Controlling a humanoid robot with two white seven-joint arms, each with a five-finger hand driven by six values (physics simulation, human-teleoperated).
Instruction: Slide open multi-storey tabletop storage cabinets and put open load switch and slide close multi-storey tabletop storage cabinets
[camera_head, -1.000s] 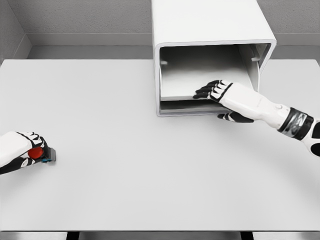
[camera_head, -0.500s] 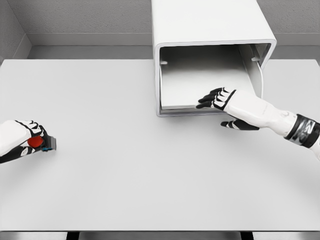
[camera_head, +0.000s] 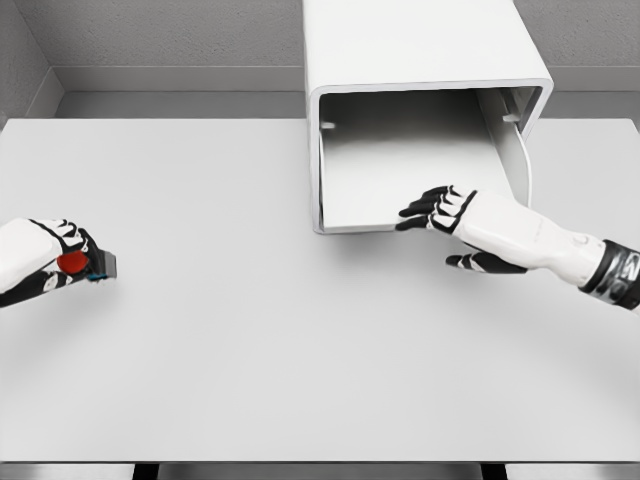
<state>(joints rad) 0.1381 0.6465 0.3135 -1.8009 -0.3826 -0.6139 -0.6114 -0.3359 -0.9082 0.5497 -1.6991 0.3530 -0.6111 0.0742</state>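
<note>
The white tabletop cabinet (camera_head: 420, 45) stands at the back centre of the table, its front open. Its drawer tray (camera_head: 400, 175) is slid out as far as the cabinet's front edge. My right hand (camera_head: 436, 224) is open at the tray's front lip, fingers extended over the top and thumb apart in front. At the far left my left hand (camera_head: 58, 262) is shut on the load switch (camera_head: 95, 265), a small dark block with a red knob and a blue edge. It is held just above the table.
The white table (camera_head: 300, 340) spans the whole view, with its front edge near the bottom. A grey wall runs behind the cabinet. Both arms enter low from their own sides.
The tray has slid forward out of the cabinet as my right hand drew back toward me. My left hand has carried the switch slightly up and to the right.
</note>
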